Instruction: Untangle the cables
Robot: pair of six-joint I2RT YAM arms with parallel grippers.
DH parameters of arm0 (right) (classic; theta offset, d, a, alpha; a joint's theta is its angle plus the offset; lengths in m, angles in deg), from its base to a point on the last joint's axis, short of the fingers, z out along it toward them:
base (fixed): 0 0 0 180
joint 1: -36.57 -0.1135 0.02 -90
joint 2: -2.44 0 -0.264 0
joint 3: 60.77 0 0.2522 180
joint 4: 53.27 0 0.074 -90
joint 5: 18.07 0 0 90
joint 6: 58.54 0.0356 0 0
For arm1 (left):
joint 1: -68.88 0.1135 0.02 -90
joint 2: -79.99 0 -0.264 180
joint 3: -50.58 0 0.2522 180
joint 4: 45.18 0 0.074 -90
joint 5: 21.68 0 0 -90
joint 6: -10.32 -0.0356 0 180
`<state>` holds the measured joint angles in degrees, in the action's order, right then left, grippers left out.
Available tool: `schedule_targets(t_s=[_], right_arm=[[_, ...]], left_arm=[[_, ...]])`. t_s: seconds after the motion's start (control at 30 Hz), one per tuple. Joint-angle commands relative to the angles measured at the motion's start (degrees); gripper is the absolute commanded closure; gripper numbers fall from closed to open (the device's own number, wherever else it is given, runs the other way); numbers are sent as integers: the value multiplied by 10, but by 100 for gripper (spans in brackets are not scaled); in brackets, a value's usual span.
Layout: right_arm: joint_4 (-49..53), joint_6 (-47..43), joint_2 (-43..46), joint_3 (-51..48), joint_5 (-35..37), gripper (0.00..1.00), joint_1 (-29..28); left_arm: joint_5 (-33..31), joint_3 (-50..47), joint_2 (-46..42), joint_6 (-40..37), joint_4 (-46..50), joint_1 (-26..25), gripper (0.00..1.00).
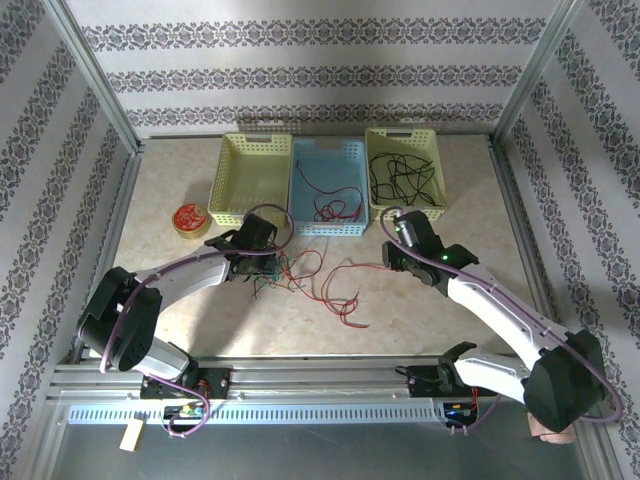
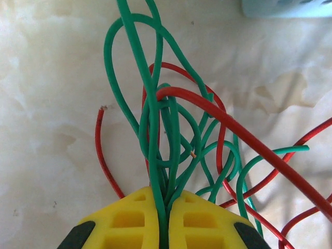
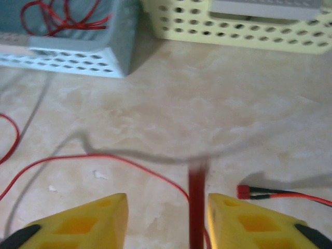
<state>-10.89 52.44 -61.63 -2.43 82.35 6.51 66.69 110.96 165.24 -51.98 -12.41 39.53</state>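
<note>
The left jaws are clenching a bundle of green cables (image 2: 155,104) just before the knot. The right jaws are standing apart and grasping nothing, with a blurred red cable (image 3: 196,192) passing between them. The tangle (image 1: 283,268) is lying on the counter (image 1: 420,310), near the blue basket (image 1: 328,190). I think the left side should be holding firm while the right is pulling the red strand slowly sideways. Its long axis is running from the knot toward the right.
</note>
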Motion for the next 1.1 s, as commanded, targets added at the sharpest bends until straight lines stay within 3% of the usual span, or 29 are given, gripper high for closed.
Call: schedule_targets(t_s=[0.0,0.23,0.53,0.77,0.9,1.07], right_arm=[[-24,-23,-4,-2,28,49,-76],[-16,-93,-90,-9,-86,41,-201],[0,-142,-255,66,-201,44,-222],[17,-177,-324,109,-259,58,-213],[23,-169,-347,118,-268,67,-199],[33,-150,-362,123,-244,67,-198]], left_arm=[[9,-7,9,12,-11,3,100],[21,-6,29,13,-33,3,100],[20,-9,23,7,-31,4,100],[16,-8,21,4,-24,3,100],[12,-9,17,3,-20,3,100],[11,-11,14,0,-18,3,100]])
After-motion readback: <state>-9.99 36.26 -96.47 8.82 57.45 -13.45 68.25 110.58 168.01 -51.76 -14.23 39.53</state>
